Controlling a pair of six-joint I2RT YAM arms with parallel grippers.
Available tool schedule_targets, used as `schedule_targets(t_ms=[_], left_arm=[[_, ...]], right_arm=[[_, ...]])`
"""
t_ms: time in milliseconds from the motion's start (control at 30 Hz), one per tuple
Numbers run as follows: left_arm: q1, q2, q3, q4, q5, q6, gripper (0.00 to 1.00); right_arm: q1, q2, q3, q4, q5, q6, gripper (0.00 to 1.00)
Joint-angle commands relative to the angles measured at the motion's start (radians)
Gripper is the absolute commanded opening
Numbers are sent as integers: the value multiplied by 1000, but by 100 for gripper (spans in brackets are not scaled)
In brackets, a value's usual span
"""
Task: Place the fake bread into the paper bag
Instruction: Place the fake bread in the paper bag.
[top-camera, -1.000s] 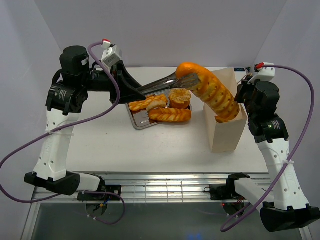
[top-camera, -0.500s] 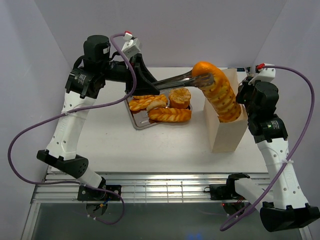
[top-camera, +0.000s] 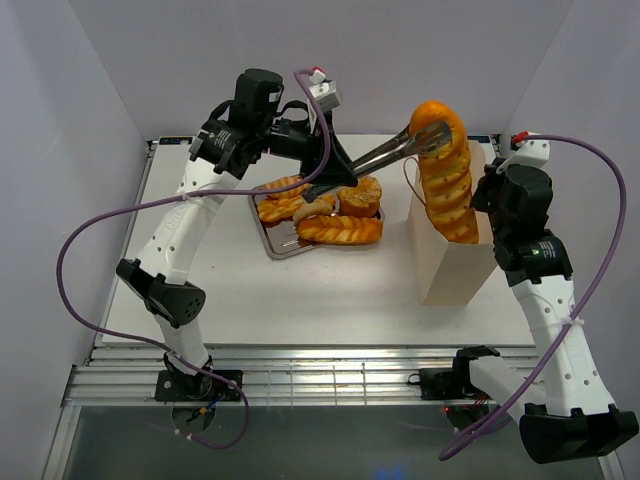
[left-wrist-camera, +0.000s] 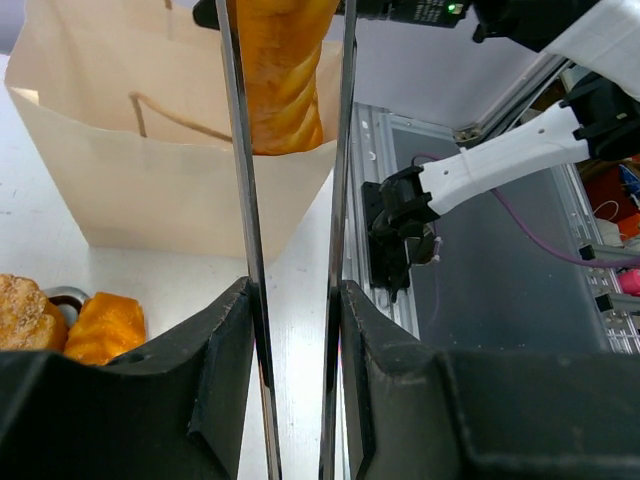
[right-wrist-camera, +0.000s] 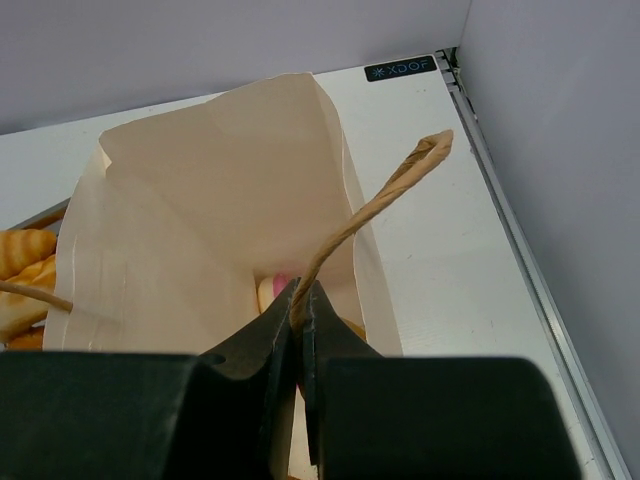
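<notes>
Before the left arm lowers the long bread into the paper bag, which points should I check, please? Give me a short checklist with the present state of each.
1. Left gripper closed on the tongs: ok.
2. Tongs clamp the baguette at its top end: ok.
3. Baguette's lower end is inside the mouth of the paper bag: ok.
4. Right gripper closed on the string handle, bag mouth open: ok.
5. Free room at the bag's bottom: cannot tell; a pink thing lies inside.
</notes>
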Motion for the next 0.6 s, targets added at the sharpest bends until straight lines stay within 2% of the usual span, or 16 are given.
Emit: schedule_targets(t_ms=[0,300,567], left_arm=[[-17,-15,5,15,-37,-9,0],[-19,-78,-204,217,-2,-137,0],[-37,-57,-226,251,3,-168,0]], right_arm=[[10,-28,-5,60,12,72,8],[10,-83,14,31,151,98,9],[10,-79,37,23,135,115,8]])
